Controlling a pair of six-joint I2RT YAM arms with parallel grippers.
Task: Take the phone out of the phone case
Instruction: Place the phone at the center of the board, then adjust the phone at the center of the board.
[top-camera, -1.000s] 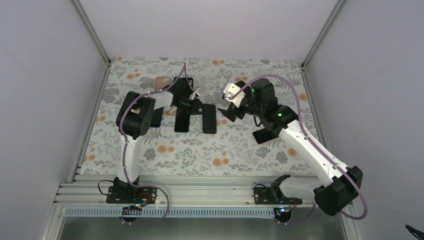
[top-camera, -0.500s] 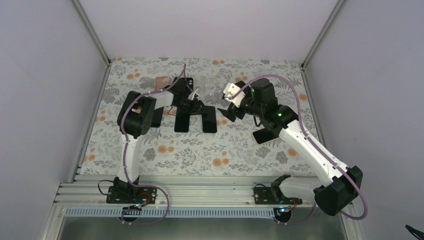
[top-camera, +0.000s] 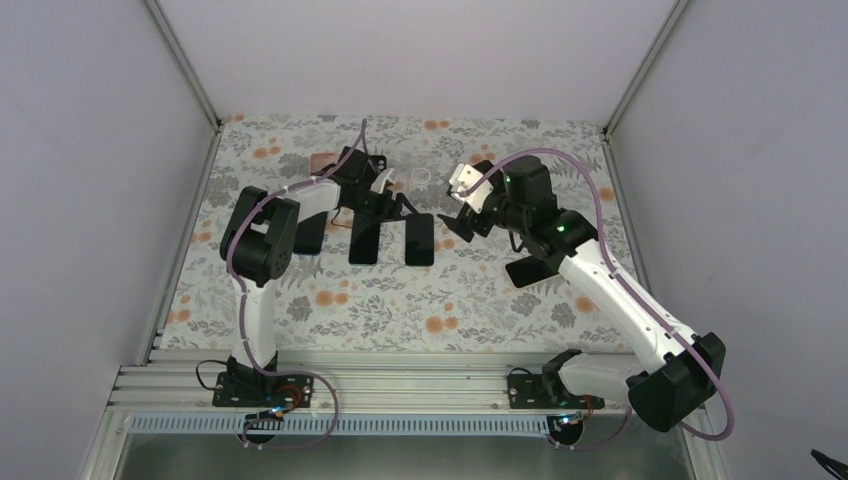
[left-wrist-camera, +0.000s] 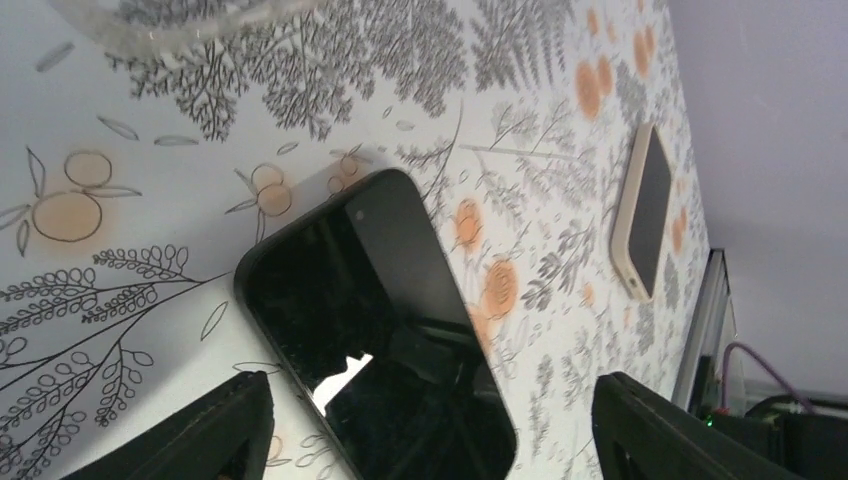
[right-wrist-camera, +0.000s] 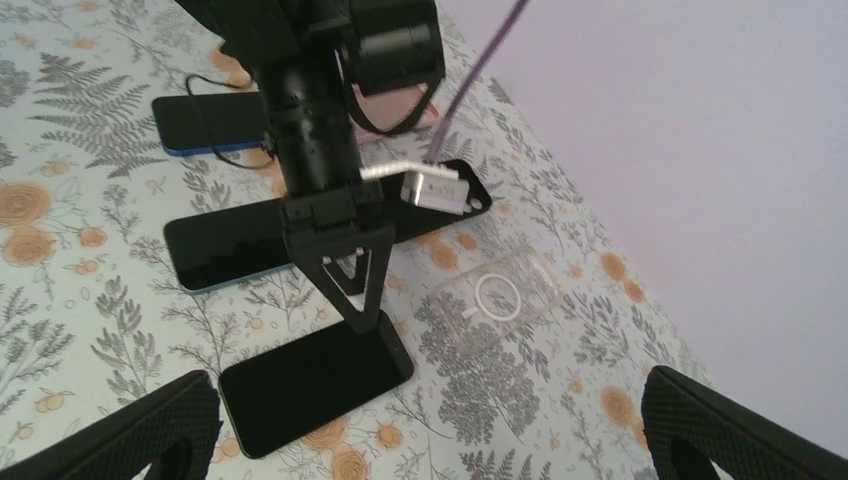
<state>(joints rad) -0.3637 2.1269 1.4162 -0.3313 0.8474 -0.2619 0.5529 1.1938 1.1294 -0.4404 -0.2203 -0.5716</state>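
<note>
Finishes as I see them on my feed
The phone (left-wrist-camera: 380, 330) is glossy black glass, throwing reflections. The table cover (right-wrist-camera: 60, 130) looks like matt printed cloth. The clear case (right-wrist-camera: 497, 295) is smooth plastic, and my right fingers (right-wrist-camera: 150, 425) are matt black and stippled.

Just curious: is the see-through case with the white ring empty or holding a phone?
Empty. The clear case lies flat, and the tablecloth pattern shows through it.

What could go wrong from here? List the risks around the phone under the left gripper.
The left gripper is open above the black phone, which lies flat; the grasp may slip off its edges or shove it. A second dark phone lies just beside it and could get knocked. The right gripper, also open, is close by, so the arms might collide.
</note>
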